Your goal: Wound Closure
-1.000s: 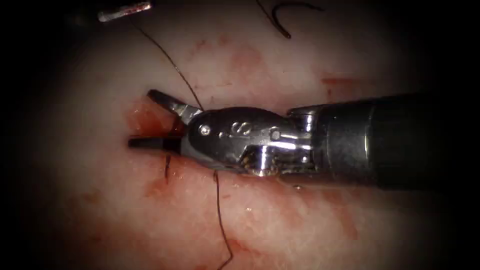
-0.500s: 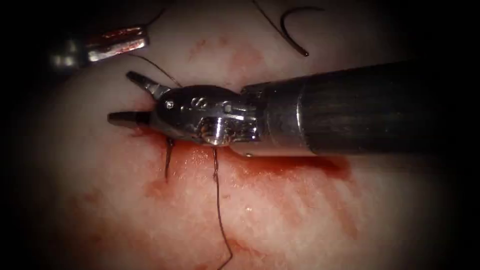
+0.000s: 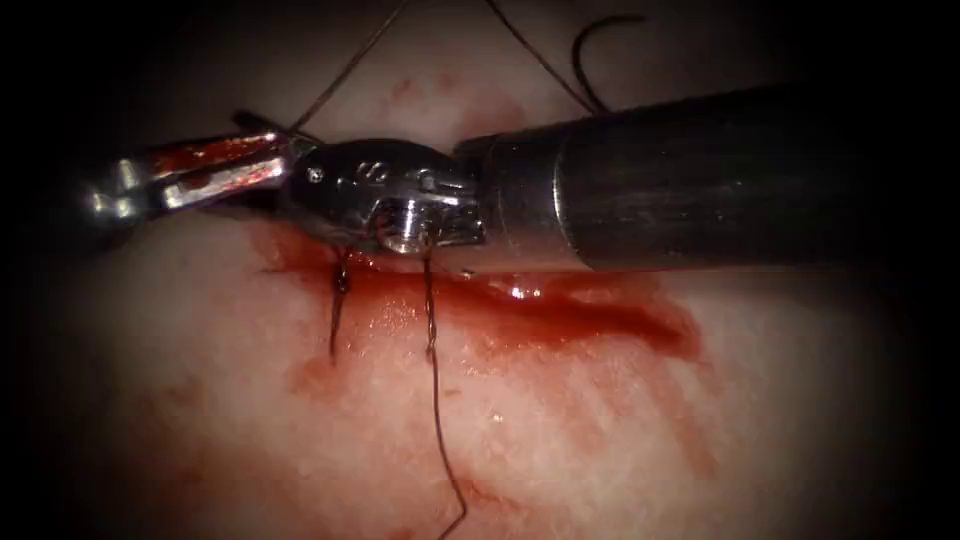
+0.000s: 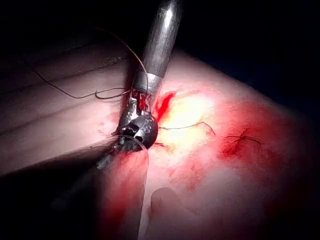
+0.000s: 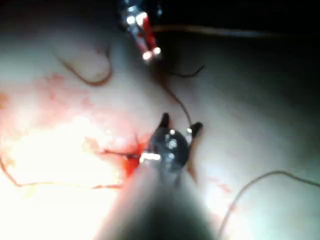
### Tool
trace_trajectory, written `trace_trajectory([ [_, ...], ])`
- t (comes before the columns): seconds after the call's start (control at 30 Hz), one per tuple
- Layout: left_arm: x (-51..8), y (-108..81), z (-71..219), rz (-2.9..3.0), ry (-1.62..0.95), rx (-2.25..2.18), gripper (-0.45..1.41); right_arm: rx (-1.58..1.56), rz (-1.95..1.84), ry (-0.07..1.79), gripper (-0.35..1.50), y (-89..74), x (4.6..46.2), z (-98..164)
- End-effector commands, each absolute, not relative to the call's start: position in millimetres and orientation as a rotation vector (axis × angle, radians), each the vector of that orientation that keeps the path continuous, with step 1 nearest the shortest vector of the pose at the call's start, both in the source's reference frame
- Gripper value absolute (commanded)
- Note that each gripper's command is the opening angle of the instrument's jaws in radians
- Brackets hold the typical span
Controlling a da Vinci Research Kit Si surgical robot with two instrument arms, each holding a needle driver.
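My right tool (image 3: 255, 160) reaches in over the tissue (image 3: 560, 440), its jaws open and empty (image 5: 180, 124), above the left end of the cut (image 3: 560, 310). My left tool (image 3: 280, 160) comes in from the left, its tip in front of those open jaws but apart from them. It looks shut on the thread (image 3: 350, 65), which runs up and away from there. The curved needle (image 3: 600, 45) lies free on the tissue beyond the right tool's shaft, held by neither tool. Two thread tails (image 3: 432, 330) hang from a stitch at the cut's left end.
Red fluid (image 3: 500, 300) pools along the cut under the right shaft (image 3: 700, 175). A long strand of thread (image 3: 440, 440) trails toward the near edge. A second stitch (image 4: 240, 137) sits further along the tissue.
The right tool has moved up and to the left with its jaws still open, uncovering the cut. The left tool has come down, in front of those jaws.
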State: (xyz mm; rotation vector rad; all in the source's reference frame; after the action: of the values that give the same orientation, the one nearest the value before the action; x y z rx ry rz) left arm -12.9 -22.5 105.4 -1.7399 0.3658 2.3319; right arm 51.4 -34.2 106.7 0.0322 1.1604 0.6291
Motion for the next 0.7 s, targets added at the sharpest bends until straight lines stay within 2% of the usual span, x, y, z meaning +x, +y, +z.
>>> trace_trajectory([
  [0.03,-13.5,-22.8,106.0,2.330,0.364,-1.741,-0.45,0.019,0.642,1.175,0.66,-33.6,51.4,106.7],
  [0.33,-13.3,-23.7,107.3,2.303,0.358,-1.749,-0.45,-0.020,0.746,1.288,0.59,-32.4,46.8,104.4],
  [0.5,-13.2,-24.1,108.6,2.287,0.343,-1.745,-0.45,-0.024,0.774,1.346,0.47,-32.6,44.6,102.6],
  [0.7,-13.7,-25.2,109.5,2.255,0.334,-1.744,-0.45,-0.029,0.794,1.374,0.46,-32.5,44.3,101.9],
])
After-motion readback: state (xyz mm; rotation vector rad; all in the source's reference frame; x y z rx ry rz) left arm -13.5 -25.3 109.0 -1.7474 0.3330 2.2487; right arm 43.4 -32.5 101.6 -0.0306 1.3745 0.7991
